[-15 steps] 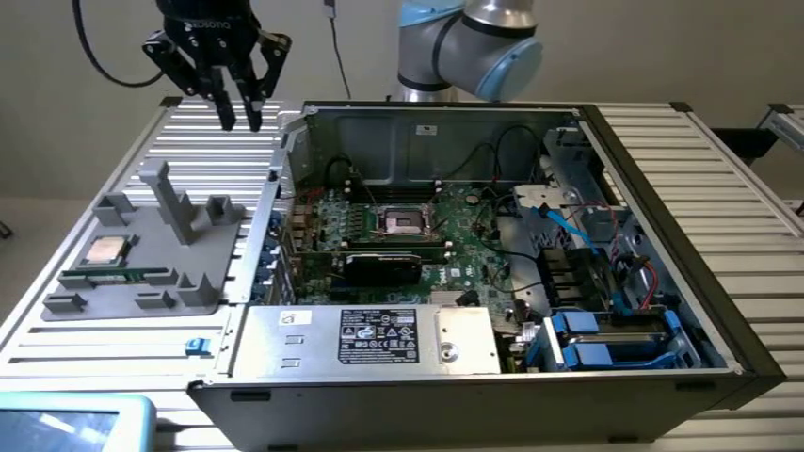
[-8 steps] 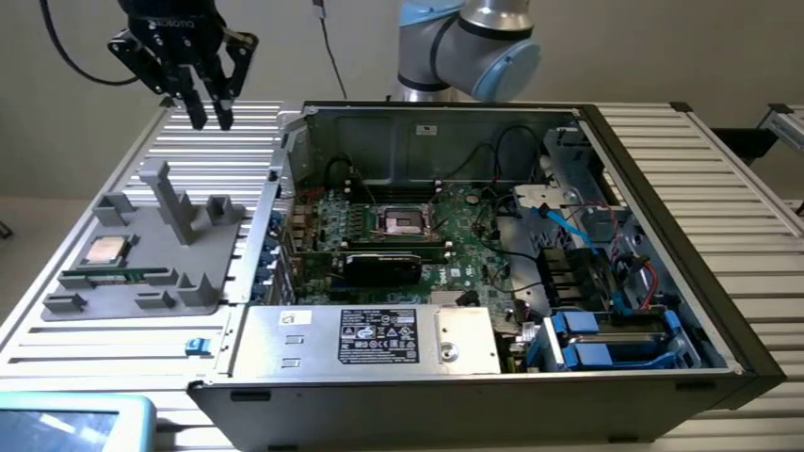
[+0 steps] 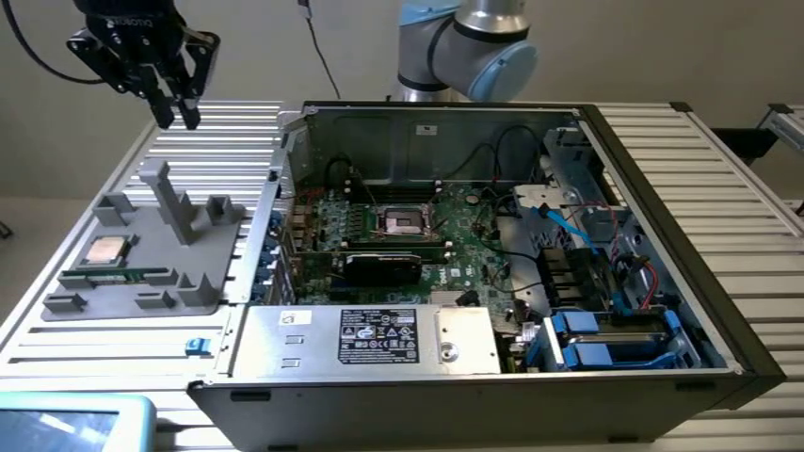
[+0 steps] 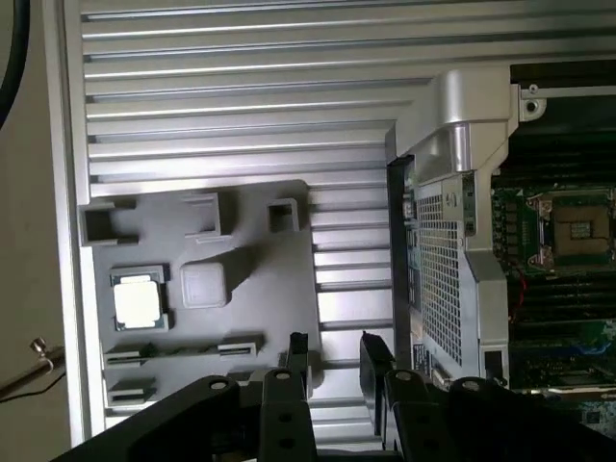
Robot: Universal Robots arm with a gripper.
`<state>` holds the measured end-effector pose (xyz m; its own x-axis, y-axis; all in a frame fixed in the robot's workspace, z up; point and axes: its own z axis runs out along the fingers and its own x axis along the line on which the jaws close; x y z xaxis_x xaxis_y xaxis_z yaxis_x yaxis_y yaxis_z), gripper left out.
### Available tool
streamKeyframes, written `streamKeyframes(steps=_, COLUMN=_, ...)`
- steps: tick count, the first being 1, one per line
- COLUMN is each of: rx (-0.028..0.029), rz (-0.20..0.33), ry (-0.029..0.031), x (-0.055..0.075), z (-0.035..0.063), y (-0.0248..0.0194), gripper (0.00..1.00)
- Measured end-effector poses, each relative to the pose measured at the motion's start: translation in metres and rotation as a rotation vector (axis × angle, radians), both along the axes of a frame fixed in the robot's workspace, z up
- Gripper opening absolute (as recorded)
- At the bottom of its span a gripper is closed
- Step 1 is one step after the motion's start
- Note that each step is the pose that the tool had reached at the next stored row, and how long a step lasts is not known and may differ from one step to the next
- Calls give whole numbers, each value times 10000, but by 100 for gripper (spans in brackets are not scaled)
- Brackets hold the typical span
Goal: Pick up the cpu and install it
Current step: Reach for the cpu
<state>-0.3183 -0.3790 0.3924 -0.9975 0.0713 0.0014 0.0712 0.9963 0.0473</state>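
The cpu is a small silvery square lying in a pocket of the grey holder on the slatted table, at the exterior view's left. The wrist view looks down on the same cpu in its holder. My gripper hangs high above the table's far left corner, well above and behind the holder, touching nothing. In the wrist view the gripper is open, with a bare gap between its dark fingers. Inside the open computer case sits the dark cpu socket, also seen from the wrist.
A green memory stick lies in the holder's front slot, and a tall grey post rises from the holder. The case wall stands between holder and motherboard. Cables and blue drive bays fill the case's right side. A tablet lies at the front left.
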Motion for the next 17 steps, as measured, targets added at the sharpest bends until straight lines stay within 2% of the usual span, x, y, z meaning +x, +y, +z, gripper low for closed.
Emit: streamKeyframes(steps=17, rx=0, rz=0, ry=39, x=-771, z=0, y=27, gripper=35)
